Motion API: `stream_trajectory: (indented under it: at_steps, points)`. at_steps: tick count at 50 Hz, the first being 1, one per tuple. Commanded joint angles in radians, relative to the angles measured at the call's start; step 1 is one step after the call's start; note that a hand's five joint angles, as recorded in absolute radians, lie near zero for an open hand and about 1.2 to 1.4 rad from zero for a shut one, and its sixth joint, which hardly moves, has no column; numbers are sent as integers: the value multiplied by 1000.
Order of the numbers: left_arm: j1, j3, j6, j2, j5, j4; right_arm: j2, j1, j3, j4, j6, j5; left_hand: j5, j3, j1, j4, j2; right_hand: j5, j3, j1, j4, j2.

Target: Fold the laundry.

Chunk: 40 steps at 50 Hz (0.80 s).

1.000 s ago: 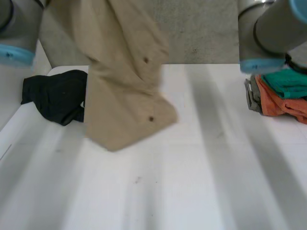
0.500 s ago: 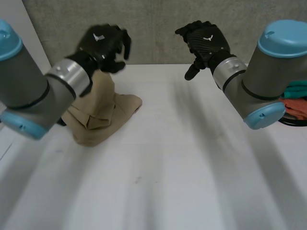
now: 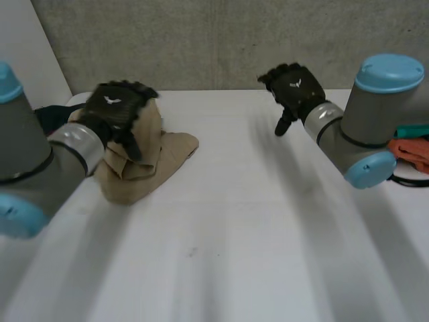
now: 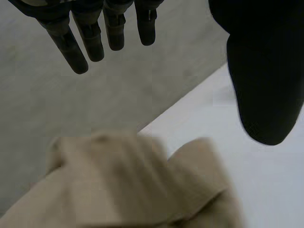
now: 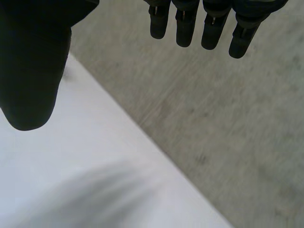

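In the head view, the tan garment (image 3: 149, 159), hanging lifted a second ago, is now lying in a crumpled heap at about ten o'clock on the white table (image 3: 228, 255). The left hand (image 3: 112, 111) is sinking back toward the top of it. The right hand (image 3: 293, 87) is dropping slightly at about one o'clock, well apart from the cloth. A dark garment (image 3: 48, 115) is peeking out behind the left arm, and a folded pile (image 3: 410, 149) is sitting at three o'clock.

In the left wrist view, the left hand's fingers (image 4: 71, 45) are spreading loosely away from the thumb, gripping nothing, with the heap just beneath the palm.

In the right wrist view, the right hand is hanging spread and empty over bare table.

Folding is judged barely started: the garment is needing to be spread flat first.
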Motion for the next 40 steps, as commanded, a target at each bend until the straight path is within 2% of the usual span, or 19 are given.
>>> stream_trajectory:
  at_steps: [1,6,12,14,16,21,24,29,34,40]
  points:
    - [44,253,-66,-230,-93,-71,-39,13,139,-6,3,18,20,33,48,47,42,-60,-41,-63,-46,-39]
    - [41,412,-69,-370,-94,-168,-58,11,191,-19,3,18,114,128,142,141,136,-60,-41,-63,-46,-39]
    - [26,563,-30,-523,-168,-228,-71,-3,236,-25,2,18,246,260,274,273,268,-60,-41,-63,-46,-39]
    - [22,594,6,-551,-188,-234,-78,-10,247,-26,0,17,603,616,631,630,625,-60,-41,-63,-46,-39]
    - [18,592,39,-543,-203,-229,-85,-16,254,-28,-1,18,1168,1181,1195,1194,1189,-60,-41,-63,-46,-39]
    - [-11,506,55,-424,-199,-183,-102,-33,244,-54,-1,12,1171,1184,1199,1198,1193,-60,-41,-63,-46,-39]
    - [-50,422,58,-286,-156,-163,-105,-38,213,-94,0,1,1171,1184,1199,1198,1193,-60,-41,-63,-46,-39]
    - [-109,281,87,-113,-61,-172,-82,-33,133,-125,2,-83,1171,1184,1199,1198,1193,-60,-41,-63,-46,-39]
    - [-137,154,142,-28,-36,-203,-47,-30,49,-125,-3,-184,1171,1184,1199,1198,1193,-60,-41,-63,-46,-39]
    - [-119,65,197,-2,-44,-214,-15,-19,-8,-76,-4,-158,1171,1184,1199,1198,1193,-60,-41,-63,-46,-39]
